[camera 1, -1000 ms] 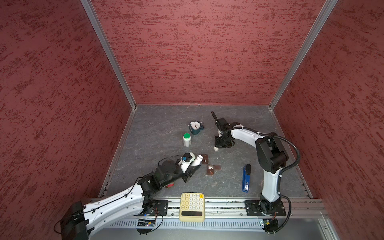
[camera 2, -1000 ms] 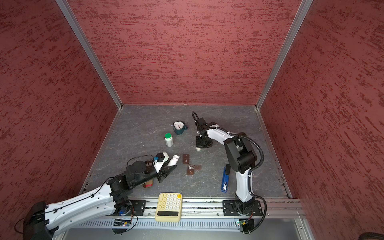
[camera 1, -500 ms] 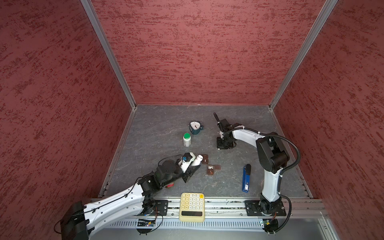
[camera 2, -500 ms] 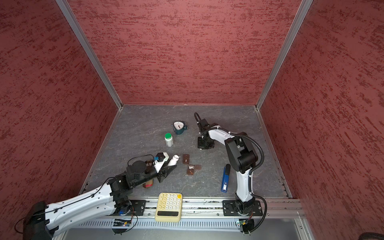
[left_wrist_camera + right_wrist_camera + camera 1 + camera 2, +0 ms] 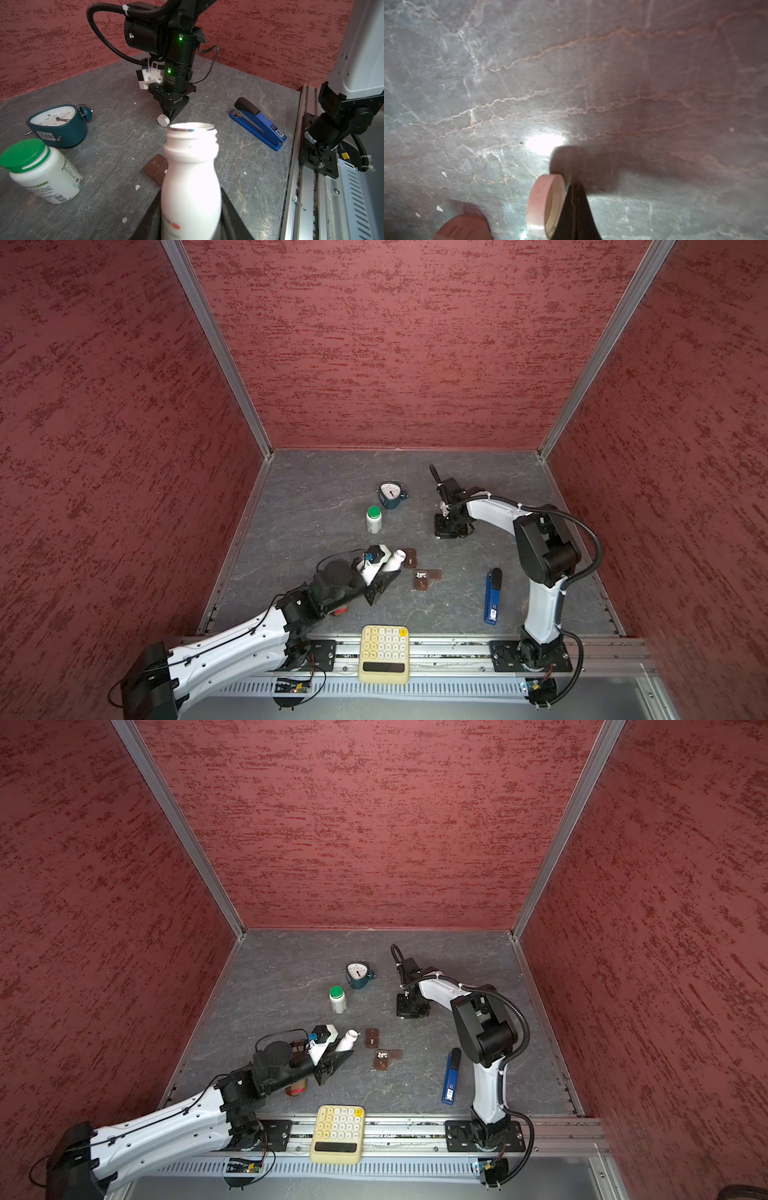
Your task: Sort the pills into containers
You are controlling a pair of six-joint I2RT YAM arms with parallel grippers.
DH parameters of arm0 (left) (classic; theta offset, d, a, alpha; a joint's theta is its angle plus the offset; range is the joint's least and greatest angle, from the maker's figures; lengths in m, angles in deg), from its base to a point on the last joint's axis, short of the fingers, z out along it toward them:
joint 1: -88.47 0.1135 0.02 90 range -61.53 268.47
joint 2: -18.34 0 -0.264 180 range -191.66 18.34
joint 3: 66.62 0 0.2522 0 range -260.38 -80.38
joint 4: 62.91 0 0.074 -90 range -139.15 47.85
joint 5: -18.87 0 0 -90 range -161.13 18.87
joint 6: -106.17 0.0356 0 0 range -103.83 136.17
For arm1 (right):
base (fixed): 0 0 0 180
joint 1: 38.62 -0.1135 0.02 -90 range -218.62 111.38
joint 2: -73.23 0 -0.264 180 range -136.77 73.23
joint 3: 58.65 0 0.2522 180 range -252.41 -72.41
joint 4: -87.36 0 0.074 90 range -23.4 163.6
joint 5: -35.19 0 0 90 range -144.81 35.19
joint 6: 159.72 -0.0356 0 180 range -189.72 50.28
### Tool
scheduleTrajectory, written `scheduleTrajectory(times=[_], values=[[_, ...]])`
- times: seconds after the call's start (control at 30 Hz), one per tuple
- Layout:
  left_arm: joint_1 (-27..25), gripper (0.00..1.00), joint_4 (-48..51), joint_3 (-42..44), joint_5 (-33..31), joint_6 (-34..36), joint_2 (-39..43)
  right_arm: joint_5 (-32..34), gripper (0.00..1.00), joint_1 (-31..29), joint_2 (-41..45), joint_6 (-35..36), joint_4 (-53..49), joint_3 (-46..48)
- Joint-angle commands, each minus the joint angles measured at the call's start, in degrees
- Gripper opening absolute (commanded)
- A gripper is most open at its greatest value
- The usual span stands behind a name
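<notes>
- While I am looking down on the table [image 5: 316, 506], two brown boxes are lying flat near its middle, close together, just ahead of the left claw [image 5: 191, 189] and well apart from the right claw [image 5: 172, 116].
- The far box [image 5: 409, 557] is showing closed lids with white marks.
- The near box [image 5: 420, 584] is showing one lid flapped open sideways. I cannot tell whether the white specks [image 5: 421, 574] in that cell are pills or marks.
- Both boxes are lying with their long axes running roughly from the rail [image 5: 449, 649] toward the back wall.
- The left claw is clamping an uncapped white bottle [image 5: 190, 158], which is tilting with its mouth just beside the far box.
- The right claw is pointing down at the table with its jaws pressed together on nothing, and a white cap [image 5: 545, 204] is standing on edge against them.
- Grey veined stone is serving as the surface, and red textured walls [image 5: 395, 344] are enclosing three sides.
</notes>
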Motion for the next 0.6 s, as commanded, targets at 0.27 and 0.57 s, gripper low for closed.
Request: scheduleTrajectory(times=[0.27,0.57], values=[[0.51,0.00,-0.45,-1.20,0.83,0.32,0.38,6.11,0.24,0.69,5.38,1.22,-5.41,-3.39],[0.61,0.00,-0.33,-1.24,0.74,0.26,0.46,4.60,0.37,-2.44,3.92,2.13,-8.78,-8.78]])
